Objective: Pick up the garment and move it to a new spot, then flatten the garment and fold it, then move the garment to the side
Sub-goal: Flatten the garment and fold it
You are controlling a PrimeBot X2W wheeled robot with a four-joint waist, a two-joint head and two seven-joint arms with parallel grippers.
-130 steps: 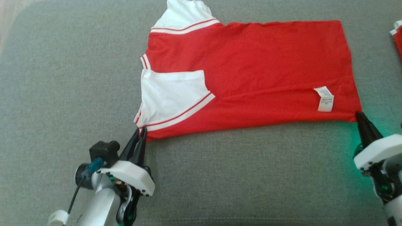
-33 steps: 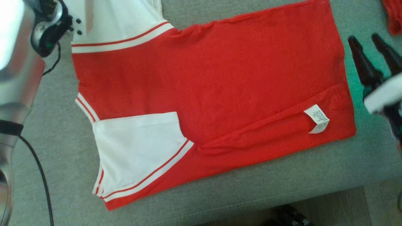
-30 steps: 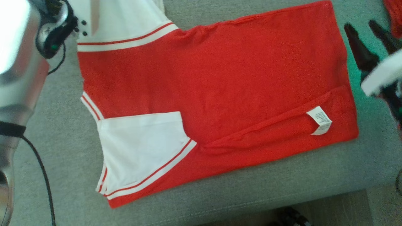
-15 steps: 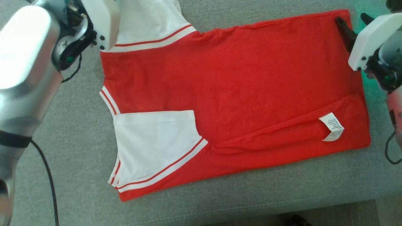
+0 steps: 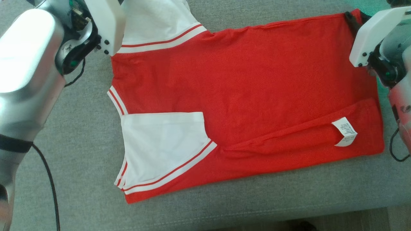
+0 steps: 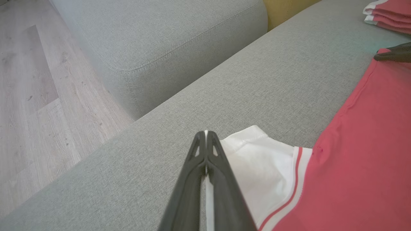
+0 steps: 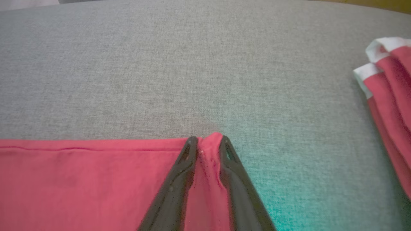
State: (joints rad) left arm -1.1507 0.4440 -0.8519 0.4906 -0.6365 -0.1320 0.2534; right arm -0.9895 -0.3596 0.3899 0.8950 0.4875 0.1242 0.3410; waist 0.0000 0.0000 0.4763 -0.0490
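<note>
Garment flat on sofa; left claw pinches its white sleeve, right claw its hem corner; folded pile nearby.

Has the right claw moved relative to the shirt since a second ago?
Yes. The right claw shifted slightly at the shirt's far corner, now pinching it.

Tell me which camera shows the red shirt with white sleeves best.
The head view: the red shirt with white sleeves lies almost whole on the grey fabric cushion. The left wrist view catches one white sleeve and a red edge; the right wrist view, a red corner pinched in the right hand.
</note>
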